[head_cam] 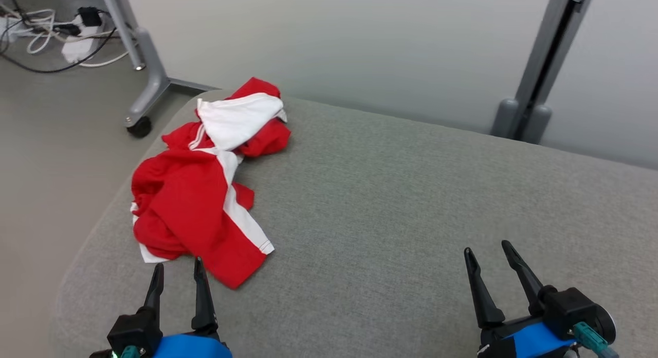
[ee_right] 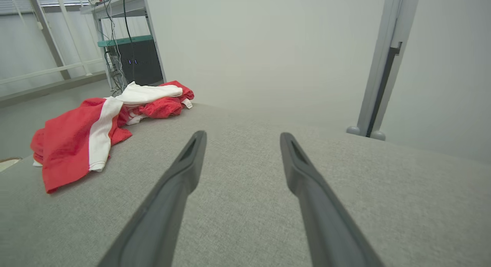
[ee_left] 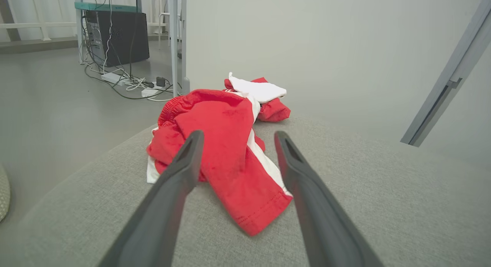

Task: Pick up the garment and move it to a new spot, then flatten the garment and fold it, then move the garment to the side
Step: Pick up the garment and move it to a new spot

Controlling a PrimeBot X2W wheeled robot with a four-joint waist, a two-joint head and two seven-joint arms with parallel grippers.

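A crumpled red garment [head_cam: 190, 193] with white stripes and a white panel lies on the far left part of a grey cushioned surface [head_cam: 401, 203]. My left gripper [head_cam: 178, 265] is open at the lower left, its fingertips just short of the garment's near edge. In the left wrist view the garment [ee_left: 226, 148] lies straight ahead between and beyond the open fingers [ee_left: 184, 167]. My right gripper [head_cam: 486, 250] is open at the lower right over bare fabric, far from the garment. The right wrist view shows the garment [ee_right: 80, 136] off to the left.
The grey surface drops off to the floor at its left edge [head_cam: 87, 234]. A wheeled metal stand leg [head_cam: 141, 85] and a tangle of cables with a power strip [head_cam: 61, 34] sit on the floor beyond. A grey post [head_cam: 540, 70] stands at the back right.
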